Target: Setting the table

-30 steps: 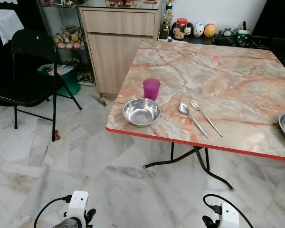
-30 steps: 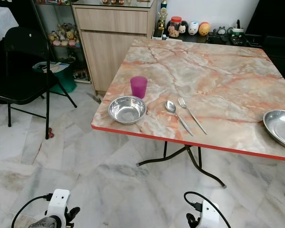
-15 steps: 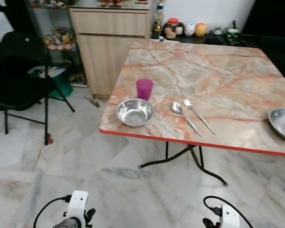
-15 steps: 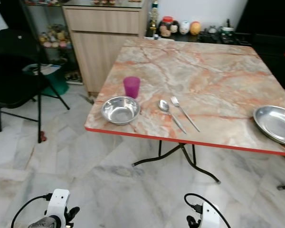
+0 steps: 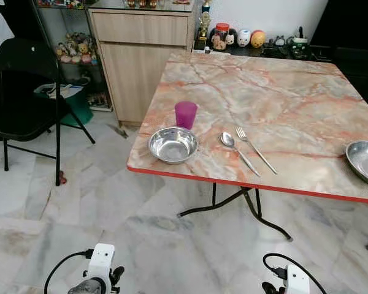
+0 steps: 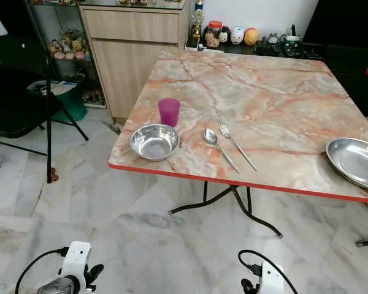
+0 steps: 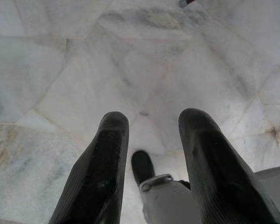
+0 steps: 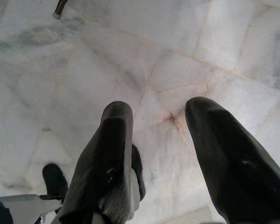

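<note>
On pink-veined marble tabletop (image 5: 276,104): round steel bowl (image 5: 173,144), purple plastic cup (image 5: 185,114), spoon (image 5: 238,152), fork (image 5: 255,149), steel plate (image 6: 357,162) near right edge. Left tool (image 7: 151,172), right tool (image 8: 161,163) hung spread, empty.

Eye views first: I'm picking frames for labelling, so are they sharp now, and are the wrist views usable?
Left and right eye views: sharp, evenly lit, soft glare inside the steel bowl. Left wrist view: bright, fingers slightly soft. Right wrist view: bright, floor tiles clear.

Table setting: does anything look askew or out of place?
The plate sits alone at the table's right edge, apart from the bowl, purple cup, spoon and fork. Nothing spilled or tipped.
</note>
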